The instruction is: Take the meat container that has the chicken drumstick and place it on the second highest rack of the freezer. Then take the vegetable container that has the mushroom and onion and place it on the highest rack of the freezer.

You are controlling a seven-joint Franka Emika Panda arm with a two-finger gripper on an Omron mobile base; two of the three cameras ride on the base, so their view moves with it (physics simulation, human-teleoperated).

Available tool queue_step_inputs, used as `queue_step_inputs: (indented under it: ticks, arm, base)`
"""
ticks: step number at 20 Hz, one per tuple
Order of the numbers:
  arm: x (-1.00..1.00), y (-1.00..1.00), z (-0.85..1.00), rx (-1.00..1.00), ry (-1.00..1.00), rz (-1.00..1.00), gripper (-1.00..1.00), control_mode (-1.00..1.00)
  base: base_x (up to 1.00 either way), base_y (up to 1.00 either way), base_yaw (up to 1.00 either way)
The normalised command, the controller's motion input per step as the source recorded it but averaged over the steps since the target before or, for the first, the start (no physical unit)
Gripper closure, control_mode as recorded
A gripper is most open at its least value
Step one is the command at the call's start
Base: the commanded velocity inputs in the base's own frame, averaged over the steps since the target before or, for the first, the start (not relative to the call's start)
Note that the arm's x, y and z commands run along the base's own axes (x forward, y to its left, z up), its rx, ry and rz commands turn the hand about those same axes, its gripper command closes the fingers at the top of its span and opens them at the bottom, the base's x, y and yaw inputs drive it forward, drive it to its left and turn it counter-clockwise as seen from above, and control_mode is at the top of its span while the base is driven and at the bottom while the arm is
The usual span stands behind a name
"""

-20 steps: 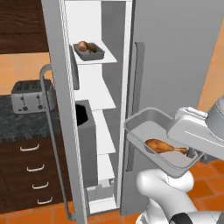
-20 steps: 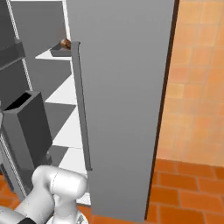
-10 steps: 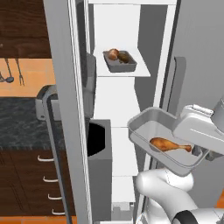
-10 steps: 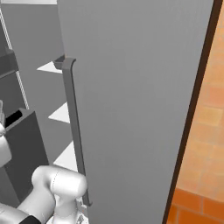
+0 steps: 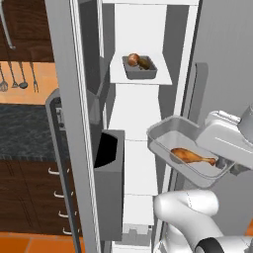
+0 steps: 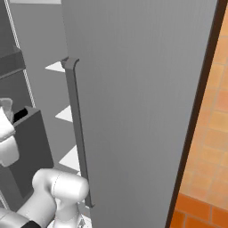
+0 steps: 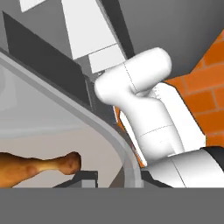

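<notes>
inside the open freezer (image 5: 141, 113), seen from the left base view, a narrow white column is crossed by white shelves. on an upper shelf sits the vegetable container (image 5: 140, 69), a small grey tray holding the pinkish-tan onion (image 5: 133, 59) on its left and the dark brown mushroom (image 5: 144, 63) touching it on the right. lower and to the right, in front of the shelves and clear of them, the meat container (image 5: 185, 150) is held in the air, tilted with its right end lower. it is a pale grey tray with rounded corners. the chicken drumstick (image 5: 191, 156) lies inside it, thick end to the left, thin bone end pointing right toward the white hand. the gripper (image 5: 223, 164) meets the tray at its right rim, fingers closed on the edge. a dark grey door bin (image 5: 109, 180) hangs on the open left door, below and left of the tray. in the hand view, the drumstick's bone end (image 7: 39, 165) lies on the tray floor and the curved tray rim (image 7: 114, 141) sweeps across beside it. in the right base view, the grey right door (image 6: 138, 107) stands close, with its long vertical handle (image 6: 78, 129). orange floor tiles (image 6: 209, 147) show at the right.
</notes>
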Motion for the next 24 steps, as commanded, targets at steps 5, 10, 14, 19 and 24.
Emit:
queue_step_inputs:
  ticks: [5, 10, 14, 19, 24]
  arm:
    - [0.55, 0.22, 0.00, 0.00, 0.00, -0.54, 1.00, -1.00]
    - [0.40, 0.00, -0.14, 0.00, 0.00, -0.45, 1.00, -1.00]
    - [0.59, 0.03, -0.24, 0.00, -0.01, -0.15, 1.00, -1.00]
    - [0.63, 0.13, -0.26, 0.00, -0.01, 0.00, 1.00, -1.00]
    - [0.72, 0.04, -0.33, 0.00, 0.00, 0.00, 1.00, -1.00]
  base:
    - [0.00, 0.00, 0.00]
    - [0.00, 0.00, 0.00]
    - [0.00, 0.00, 0.00]
    - [0.00, 0.00, 0.00]
    - [0.00, 0.00, 0.00]
